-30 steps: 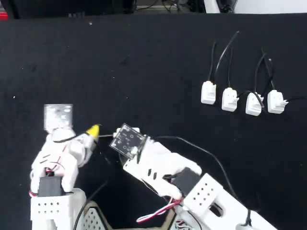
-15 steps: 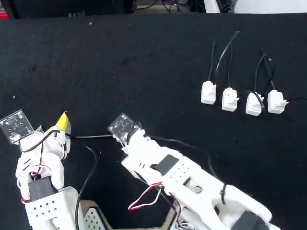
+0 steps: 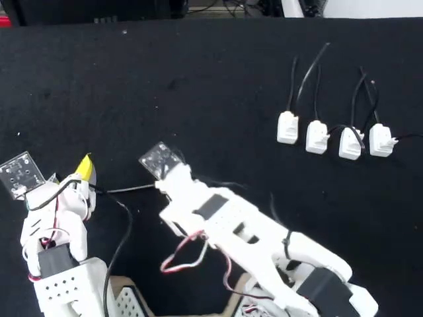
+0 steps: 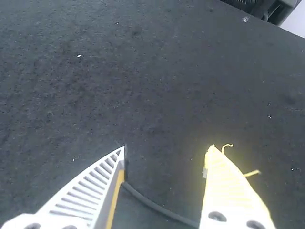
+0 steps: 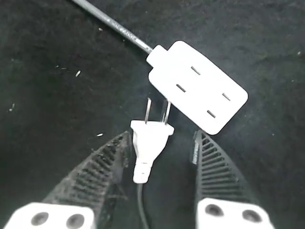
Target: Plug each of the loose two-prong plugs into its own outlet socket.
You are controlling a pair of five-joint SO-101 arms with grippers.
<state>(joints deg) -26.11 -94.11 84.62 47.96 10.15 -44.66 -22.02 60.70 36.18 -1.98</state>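
While the right gripper [image 5: 161,137] has its jaws spread wide, a white two-prong plug [image 5: 150,143] lies flat on the black tabletop [image 5: 47,95] between them, gripped by neither. The plug's body sits close against one ribbed finger [image 5: 102,167] and clear of the other. Its black cord [image 5: 140,206] runs back between the fingers. Its two metal prongs point at a white outlet block [image 5: 198,86], with their tips just beside the block's edge; whether they touch it cannot be told. The block lies flat with four narrow slots in its upper face, all dark and unfilled. A grey cable [image 5: 114,25] leaves the middle of one short end and bears a line of small print too fine to read. The left gripper [image 4: 167,151] also has its jaws apart, one finger white and one yellow, above the black tabletop with nothing between the tips. A thin black cable [image 4: 152,205] crosses near the finger bases. In the high view the right arm [image 3: 231,224] lies stretched from the near right corner toward the middle of the table. The left arm [image 3: 56,211] stands at the near left. That view also shows four small white corded pieces [image 3: 316,137] in a row at the far right, well apart from both arms, their black cords trailing toward the far edge. Whether these are plugs or sockets cannot be told.
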